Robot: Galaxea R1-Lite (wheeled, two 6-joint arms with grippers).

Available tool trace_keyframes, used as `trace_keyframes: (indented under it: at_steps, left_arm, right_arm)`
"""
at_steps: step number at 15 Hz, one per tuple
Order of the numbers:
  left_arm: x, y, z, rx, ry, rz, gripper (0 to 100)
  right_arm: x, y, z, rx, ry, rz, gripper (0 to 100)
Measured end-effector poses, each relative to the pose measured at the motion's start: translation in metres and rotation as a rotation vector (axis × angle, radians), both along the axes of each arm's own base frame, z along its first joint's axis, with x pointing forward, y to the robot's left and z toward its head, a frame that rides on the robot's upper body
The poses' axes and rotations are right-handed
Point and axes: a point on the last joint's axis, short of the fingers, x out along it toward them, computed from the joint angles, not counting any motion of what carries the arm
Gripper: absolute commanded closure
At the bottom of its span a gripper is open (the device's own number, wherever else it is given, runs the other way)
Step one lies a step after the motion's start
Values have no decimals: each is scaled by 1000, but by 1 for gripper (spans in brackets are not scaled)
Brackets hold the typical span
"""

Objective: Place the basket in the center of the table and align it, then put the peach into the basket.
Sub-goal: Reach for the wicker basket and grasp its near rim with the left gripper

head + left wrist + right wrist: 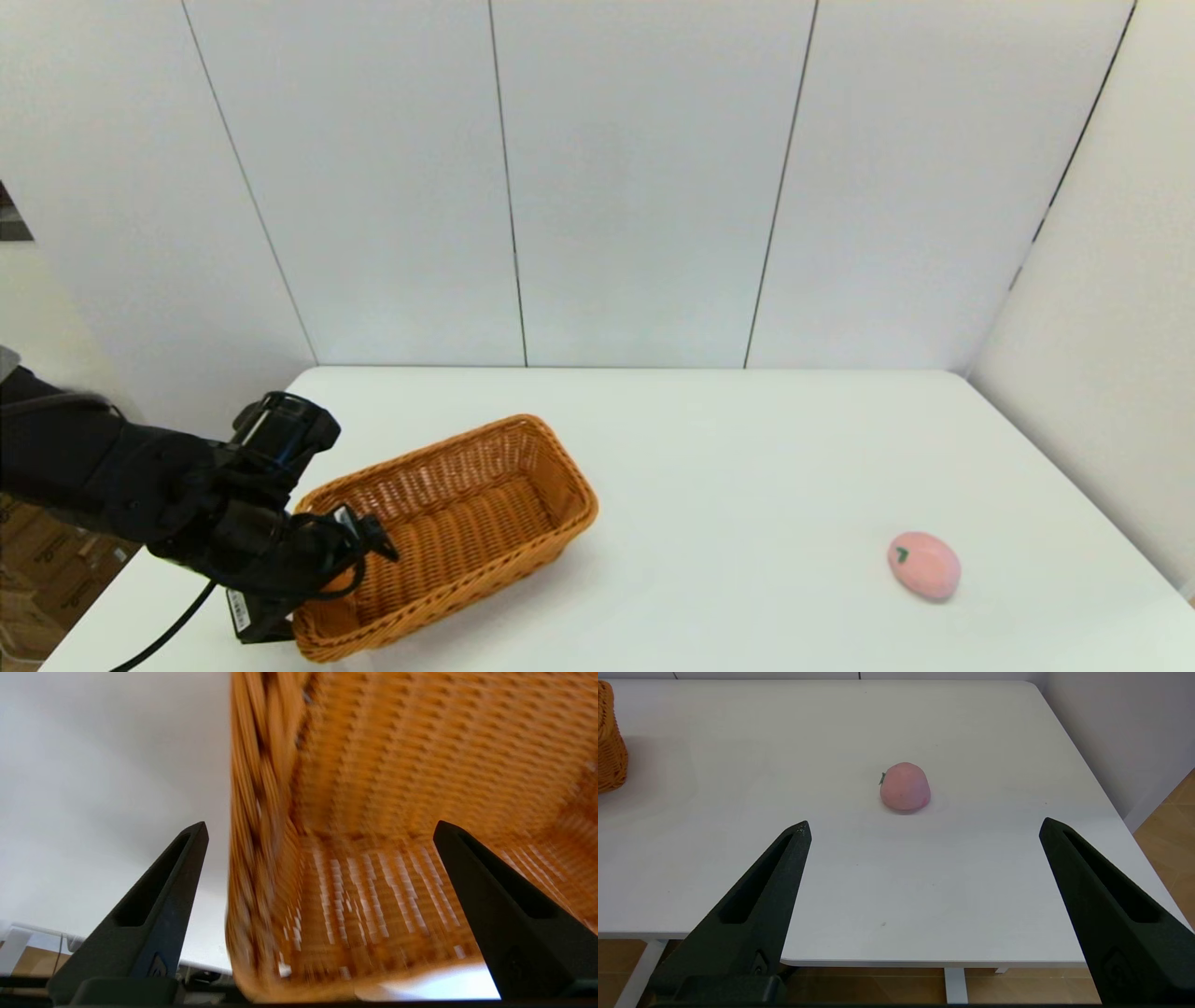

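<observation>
My left gripper (320,830) has its fingers spread wide, straddling the braided rim of the basket (373,812): one finger (154,905) is outside the wall over the white table (93,765), the other (504,905) is inside the basket's hollow. I cannot tell whether either finger touches the weave. In the head view the left gripper (359,537) sits at the basket's near-left end, close to the table's left front edge.

The basket (476,523) is rectangular, orange-brown woven wicker with sloping sides and a thick braided rim, its ribbed floor bare. It lies on the left part of the table (747,467), turned at an angle so its long axis runs from near-left to far-right.

My right gripper (924,828) is also released, fingers wide apart, held off the table's near edge and facing the peach (905,786). It is out of the head view.

The peach (923,565) is small, rounded and pink, with a tiny green leaf mark on top. It rests on the right side of the table, well apart from the basket, whose end (609,742) just shows in the right wrist view.
</observation>
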Motion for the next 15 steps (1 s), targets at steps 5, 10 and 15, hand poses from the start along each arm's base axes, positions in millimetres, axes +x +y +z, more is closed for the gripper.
trace_keyframes:
  at_steps: [5, 10, 15]
  left_arm:
    - [12, -1, -18, 19, -8, 8, 100]
    - [15, 1, -16, 29, -37, 16, 100]
    - [8, -3, 9, 10, -125, -7, 100]
  right_arm:
    - [0, 0, 0, 0, 0, 0, 0]
    - [0, 0, 0, 0, 0, 0, 0]
    - [0, 0, 0, 0, 1, 0, 0]
